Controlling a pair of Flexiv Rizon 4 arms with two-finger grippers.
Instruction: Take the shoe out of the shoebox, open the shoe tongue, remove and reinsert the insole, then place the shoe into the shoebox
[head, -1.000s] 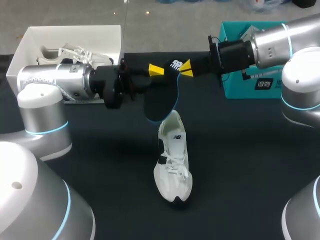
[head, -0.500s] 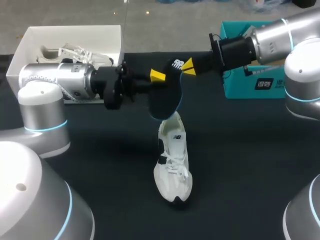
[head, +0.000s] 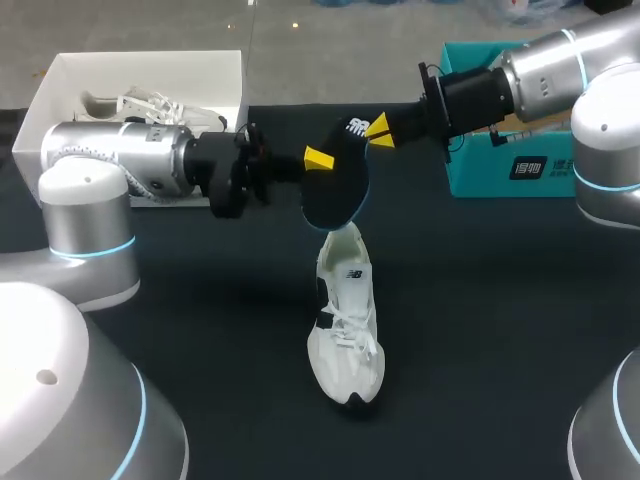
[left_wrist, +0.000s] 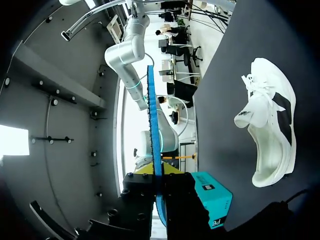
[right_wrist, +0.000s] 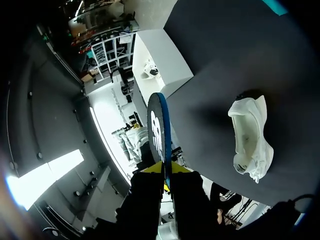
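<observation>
Over the dark desk (head: 480, 300), black insole (head: 335, 195) now a bit further right than a second ago. Held about flat, broad face up, wide end just above the heel of the white shoe (head: 345, 325). Shoe flat, toe toward the near edge. Insole pinched tight by left claw (head: 318, 158) and right claw (head: 381, 130), arms level, reaching in from both sides.

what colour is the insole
The insole is black with a blue edge and a white mark, clearest in the right wrist view.
</observation>
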